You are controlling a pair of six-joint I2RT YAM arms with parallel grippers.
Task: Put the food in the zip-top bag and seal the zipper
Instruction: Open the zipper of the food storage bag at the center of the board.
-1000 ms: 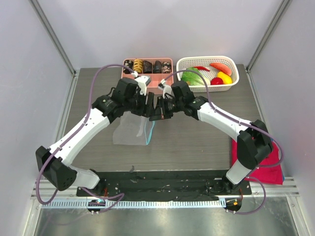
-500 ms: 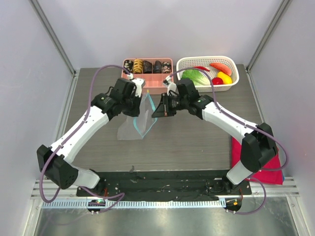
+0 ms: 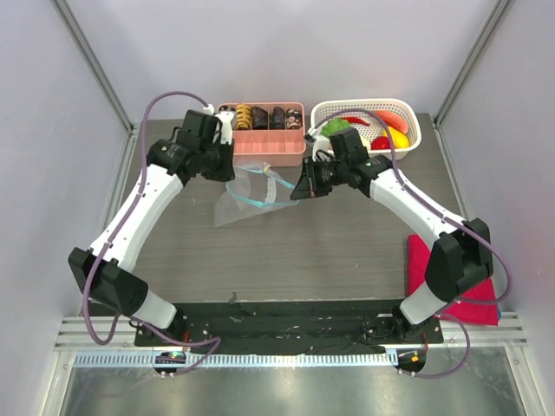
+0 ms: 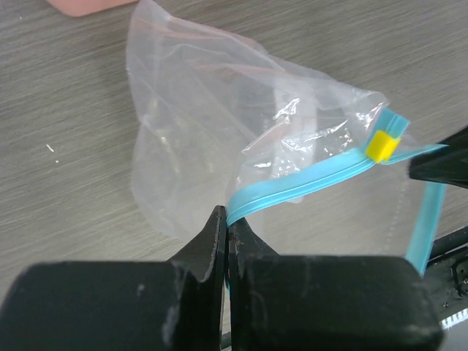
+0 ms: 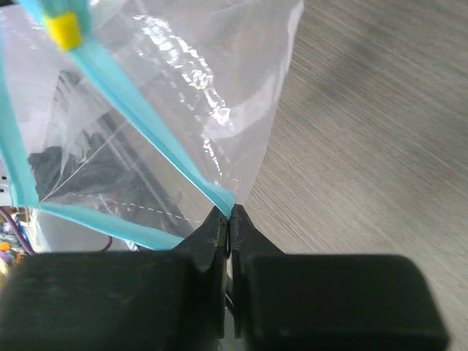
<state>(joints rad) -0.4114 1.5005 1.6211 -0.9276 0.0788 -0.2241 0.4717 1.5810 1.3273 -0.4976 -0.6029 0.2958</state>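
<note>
At the near right edge of the table point(image 3: 347, 251) lies a red cloth point(image 3: 460, 277), well apart from the work. Farther in, around mid-table, the zip-top bag point(image 3: 247, 192) is stretched between the two arms, its clear crinkled body sagging towards the tabletop. The left gripper point(image 4: 228, 223) is pinched fully closed on the bag's light-blue zipper point(image 4: 307, 179), the strip running out from between its fingertips towards a small yellow slider point(image 4: 382, 145). From the other side, the right gripper point(image 5: 229, 219) is likewise clamped tight on the bag's mouth edge, where a blue strip meets its fingertips; in that wrist view the two blue strips diverge, so the mouth stands open. Beyond the bag, at the far edge, a pink tray point(image 3: 264, 147) holds a row of dark rolls point(image 3: 260, 115). To its right stands a white basket point(image 3: 390, 154) holding the food: lettuce point(image 3: 336, 127), red chili point(image 3: 357, 120), tomato point(image 3: 380, 141), a yellow piece point(image 3: 397, 136) and an orange piece point(image 3: 390, 119).
</note>
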